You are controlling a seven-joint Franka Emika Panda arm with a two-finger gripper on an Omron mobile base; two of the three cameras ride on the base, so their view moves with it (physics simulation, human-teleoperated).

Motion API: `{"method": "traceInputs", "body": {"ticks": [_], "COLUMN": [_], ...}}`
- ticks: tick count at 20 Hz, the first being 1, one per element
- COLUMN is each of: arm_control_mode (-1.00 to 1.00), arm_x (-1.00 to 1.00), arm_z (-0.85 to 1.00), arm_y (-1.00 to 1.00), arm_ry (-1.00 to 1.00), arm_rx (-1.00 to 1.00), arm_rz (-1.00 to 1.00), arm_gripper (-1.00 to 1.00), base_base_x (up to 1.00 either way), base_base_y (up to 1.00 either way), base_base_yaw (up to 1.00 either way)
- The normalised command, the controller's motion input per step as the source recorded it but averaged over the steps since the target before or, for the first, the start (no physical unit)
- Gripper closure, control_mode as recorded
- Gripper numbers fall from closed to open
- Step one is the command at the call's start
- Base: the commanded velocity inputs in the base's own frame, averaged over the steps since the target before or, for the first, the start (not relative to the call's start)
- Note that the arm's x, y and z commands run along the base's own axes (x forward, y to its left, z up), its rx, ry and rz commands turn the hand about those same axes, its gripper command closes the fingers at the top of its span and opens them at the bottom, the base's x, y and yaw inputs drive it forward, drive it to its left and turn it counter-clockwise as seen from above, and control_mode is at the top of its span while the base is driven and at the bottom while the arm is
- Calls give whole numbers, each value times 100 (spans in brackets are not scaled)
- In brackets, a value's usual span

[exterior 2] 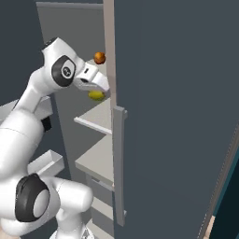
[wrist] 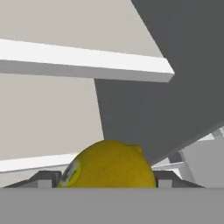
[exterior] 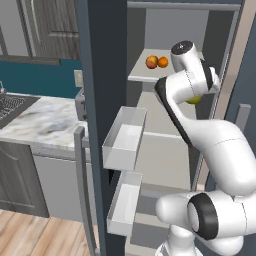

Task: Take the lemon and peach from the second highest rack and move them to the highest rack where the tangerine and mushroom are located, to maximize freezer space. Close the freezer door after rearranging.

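Lemon [wrist: 109, 164] sits clamped between the fingers [wrist: 105, 181], yellow, with a small sticker on its left side in the hand view. Dark finger tips show on either side of it, pressed against the fruit. From the left base view the same lemon [exterior: 194, 100] peeks out just beneath the arm's wrist, inside the freezer, below the level of the highest rack [exterior: 145, 75]. From the right base view it hangs at the hand's underside [exterior 2: 96, 95], just left of the freezer door [exterior 2: 172, 112] edge.

Highest rack carries two round fruits side by side near its far left: a reddish-orange peach [exterior: 151, 62] and an orange tangerine [exterior: 163, 61], touching or nearly so. One orange fruit is also visible in the right base view [exterior 2: 99, 58], above the hand; cannot tell which of the two it is.

Second rack [exterior 2: 95, 119] runs below the hand as a pale shelf; lemon is lifted off it, hanging in the air between the two racks.

Left door of the freezer stands open, with two white door bins [exterior: 125, 137] stacked one above the other on its inner face. Marble counter [exterior: 45, 122] lies farther left, with dark cabinets under it and a wooden floor [exterior: 35, 232] below
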Motion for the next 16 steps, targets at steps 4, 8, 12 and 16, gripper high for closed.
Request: {"method": "traceInputs", "body": {"ticks": [4, 8, 12, 16], "arm_control_mode": [-100, -100, -100, -100], "arm_x": [5, 16, 31, 46], "arm_z": [26, 19, 19, 1], "arm_y": [21, 12, 8, 2], "arm_ry": [-16, -19, -11, -18], "arm_rx": [0, 0, 0, 0], "arm_rz": [0, 0, 0, 3], "arm_gripper": [100, 100, 100, 100], "base_base_x": [0, 0, 0, 0], "base_base_y": [0, 0, 0, 0], "base_base_yaw": [0, 0, 0, 0]}}
